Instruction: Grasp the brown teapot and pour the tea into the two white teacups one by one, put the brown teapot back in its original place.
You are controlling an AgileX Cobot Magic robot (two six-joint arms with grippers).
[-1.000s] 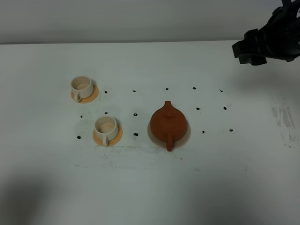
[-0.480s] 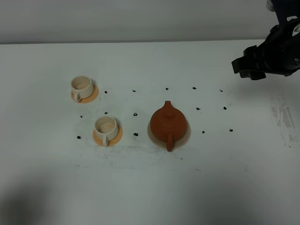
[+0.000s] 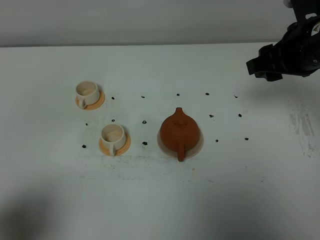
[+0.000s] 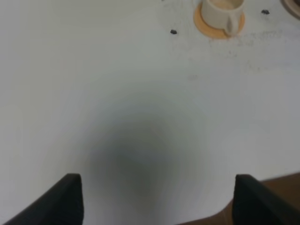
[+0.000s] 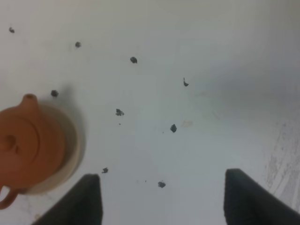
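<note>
Brown teapot (image 3: 179, 131) sits on its pale coaster (image 3: 199, 145) on the white table (image 3: 150, 200).
One white teacup (image 3: 113, 136) stands near the teapot, on the side away from the right gripper (image 5: 164, 201). The other teacup (image 3: 87, 92) is farther off. Each cup has an orange saucer (image 3: 123, 146). The right gripper's jaws are wide apart and hold nothing. The left gripper (image 4: 157, 201) is the same, well apart from the teapot.

Teapot (image 3: 180, 131): unglazed reddish clay, matt, smooth. Far cup (image 3: 87, 92) and near cup (image 3: 113, 135): cream ceramic, smooth, faint sheen. Coaster (image 3: 196, 148): pale, matt. Table (image 3: 150, 195): white, smooth, matt; grey scuffing at its right side.
</note>
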